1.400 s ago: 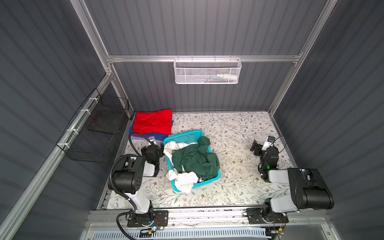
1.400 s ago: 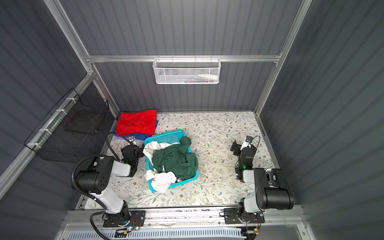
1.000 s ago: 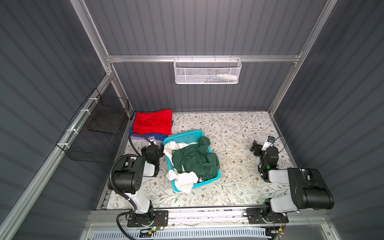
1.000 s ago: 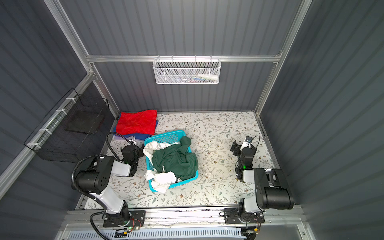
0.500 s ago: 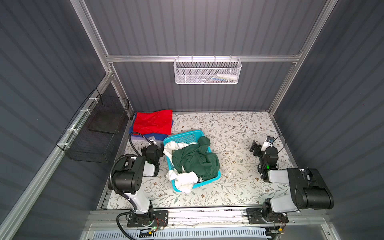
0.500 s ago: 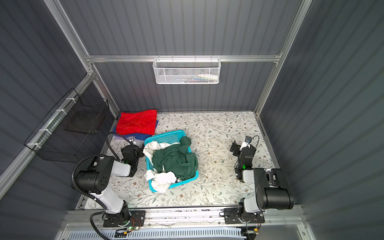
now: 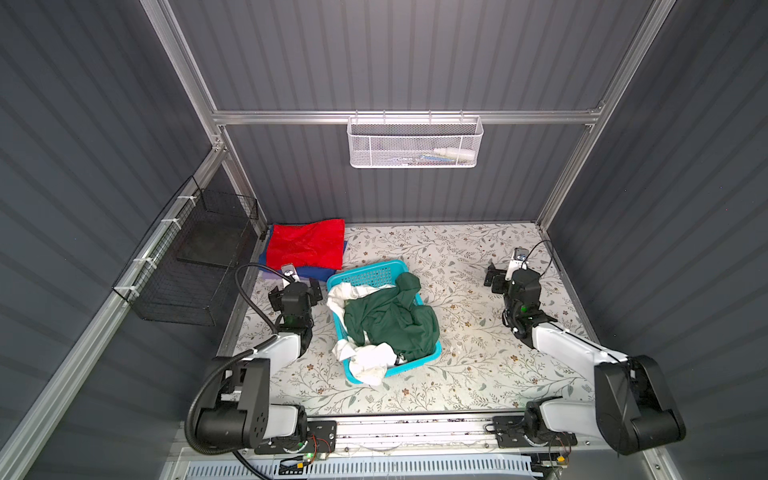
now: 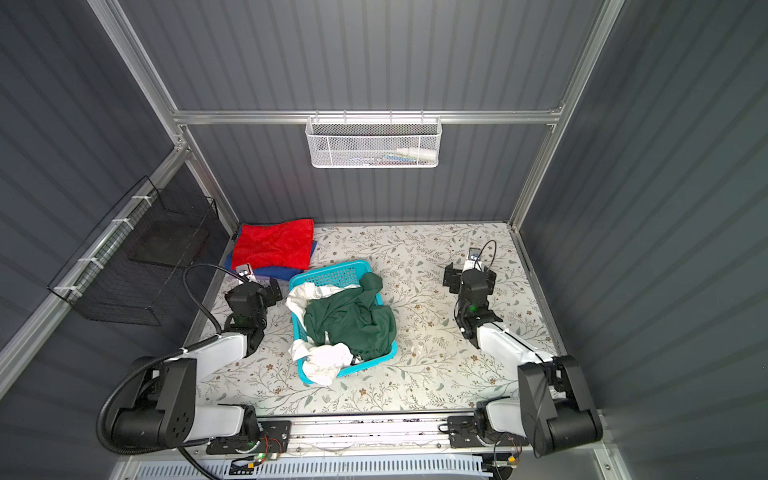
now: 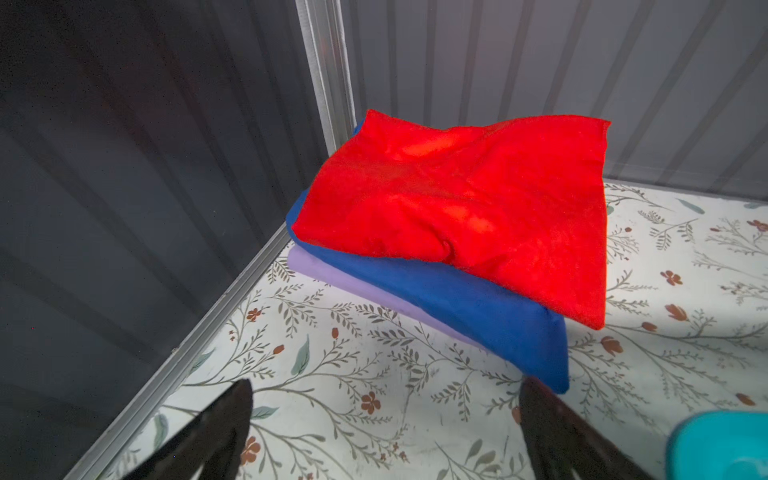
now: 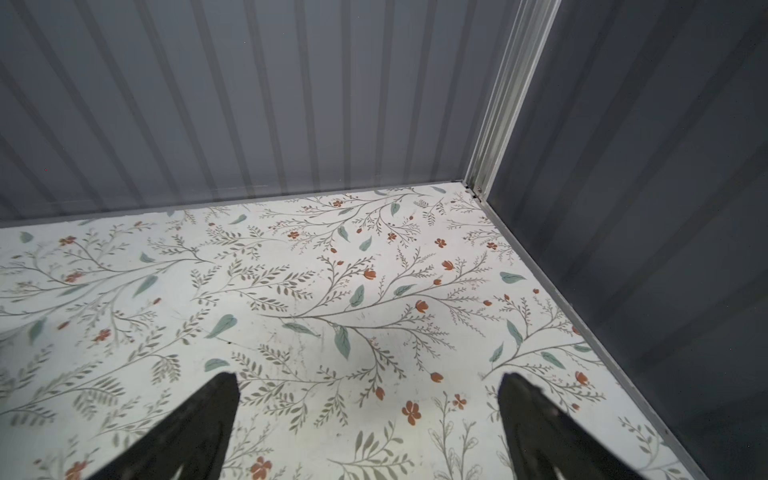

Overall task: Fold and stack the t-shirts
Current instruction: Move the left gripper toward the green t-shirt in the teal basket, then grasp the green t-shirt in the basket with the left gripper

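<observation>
**A:** Since neither arm holds anything in both top views, which is nearer the dark green t-shirt (image 7: 390,320)?

**B:** The left fingers (image 7: 295,292), spread and empty, are just beside the turquoise basket (image 7: 365,272). The shirt lies heaped there over the white t-shirt (image 7: 370,361). Its length runs along the basket, to those fingers' right and behind their tips. The right fingers (image 7: 517,280), also spread, stand well apart across bare counter (image 7: 453,266).

**A:** Left wrist view?

**B:** The fingers point at the folded stack ahead: red towel (image 9: 457,208) on blue t-shirt (image 9: 457,299) on a lilac cloth (image 9: 332,274), tucked into the wall corner.

**A:** Right wrist view?

**B:** Only flowered counter lies between and ahead of the parted fingers, up to the walls. I'd judge that's open room for folding.
</observation>
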